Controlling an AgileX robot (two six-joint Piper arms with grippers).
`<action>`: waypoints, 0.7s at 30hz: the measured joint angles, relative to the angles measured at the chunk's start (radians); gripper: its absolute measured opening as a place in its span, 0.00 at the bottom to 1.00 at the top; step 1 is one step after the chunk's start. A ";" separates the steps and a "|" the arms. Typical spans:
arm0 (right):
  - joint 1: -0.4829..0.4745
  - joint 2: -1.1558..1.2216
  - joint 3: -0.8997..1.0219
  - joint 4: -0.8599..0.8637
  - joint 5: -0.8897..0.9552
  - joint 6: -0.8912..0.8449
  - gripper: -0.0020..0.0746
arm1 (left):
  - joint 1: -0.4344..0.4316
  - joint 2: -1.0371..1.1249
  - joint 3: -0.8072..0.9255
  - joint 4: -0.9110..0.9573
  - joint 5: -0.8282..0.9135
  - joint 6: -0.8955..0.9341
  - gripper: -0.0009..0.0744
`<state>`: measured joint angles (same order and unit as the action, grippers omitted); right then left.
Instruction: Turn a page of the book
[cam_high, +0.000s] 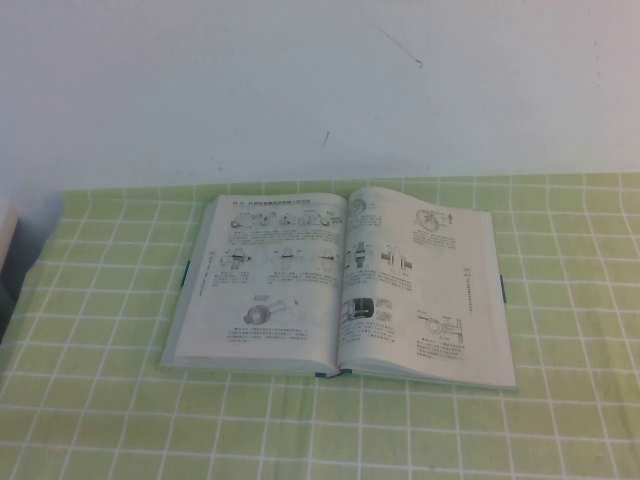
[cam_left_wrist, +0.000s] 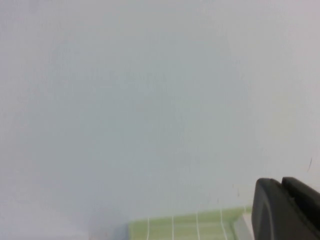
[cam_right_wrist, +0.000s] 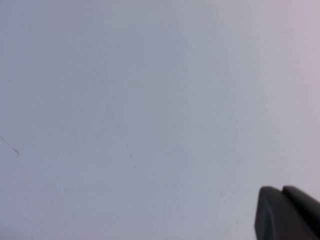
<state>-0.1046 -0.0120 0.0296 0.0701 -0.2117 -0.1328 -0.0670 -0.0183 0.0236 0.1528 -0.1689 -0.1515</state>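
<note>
Left to right, high view: the book (cam_high: 340, 285) lies open and flat at centre frame on the green-checked counter (cam_high: 90, 400), spine running near-to-far, with the left-hand leaf and the right-hand page (cam_high: 425, 285) on either side of the gutter. Neither arm enters this view. The left gripper (cam_left_wrist: 285, 210) shows only as a dark tip at its wrist view's lower right, facing the wall (cam_left_wrist: 150, 100), with counter edge below; its opening cannot be told. The right gripper (cam_right_wrist: 287, 212), jaws closed and empty, likewise faces bare wall. Which arm is nearer cannot be told; the page's free edge lies toward the right of the frame.
</note>
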 joint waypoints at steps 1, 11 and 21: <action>0.000 0.000 0.000 0.001 -0.022 0.005 0.02 | 0.000 0.000 0.000 0.000 -0.029 0.000 0.01; 0.000 0.000 0.000 0.002 -0.132 0.007 0.02 | 0.000 0.000 0.000 -0.059 -0.132 0.004 0.01; 0.000 0.000 -0.120 -0.116 0.125 0.007 0.02 | 0.000 0.000 -0.008 -0.336 -0.033 -0.066 0.01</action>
<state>-0.1046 -0.0120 -0.0902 -0.0457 -0.0867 -0.1258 -0.0670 -0.0183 0.0153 -0.1834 -0.2022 -0.2178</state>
